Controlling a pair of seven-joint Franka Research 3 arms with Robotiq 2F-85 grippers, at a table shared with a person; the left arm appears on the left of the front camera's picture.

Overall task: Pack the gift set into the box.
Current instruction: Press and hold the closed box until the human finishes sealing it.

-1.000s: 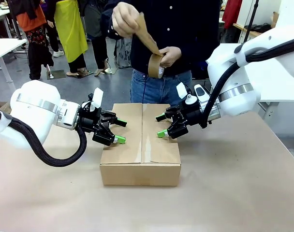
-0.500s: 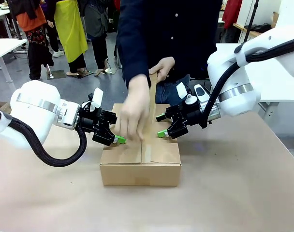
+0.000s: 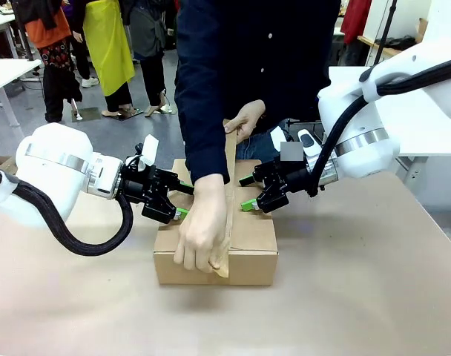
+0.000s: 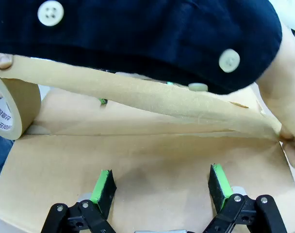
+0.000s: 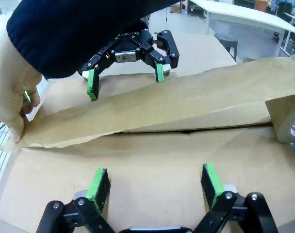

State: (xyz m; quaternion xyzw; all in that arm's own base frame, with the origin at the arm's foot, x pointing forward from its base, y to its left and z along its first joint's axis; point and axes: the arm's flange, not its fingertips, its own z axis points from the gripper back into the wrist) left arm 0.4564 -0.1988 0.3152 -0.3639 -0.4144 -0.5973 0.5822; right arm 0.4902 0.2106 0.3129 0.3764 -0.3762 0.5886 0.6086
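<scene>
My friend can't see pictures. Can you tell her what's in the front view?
A person's hand stretches brown tape above the seam of the closed box, while the other hand holds the tape up. The left gripper and right gripper, both open, rest on the flaps at each side.

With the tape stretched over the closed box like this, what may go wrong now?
1. The left gripper and right gripper are open on the box flaps; lifting early might let the flaps spring up.
2. The tape strip hangs in the air above the seam and might stick crooked or wrinkle.
3. The person's hand works close between both grippers; arm motion might hit it.
</scene>
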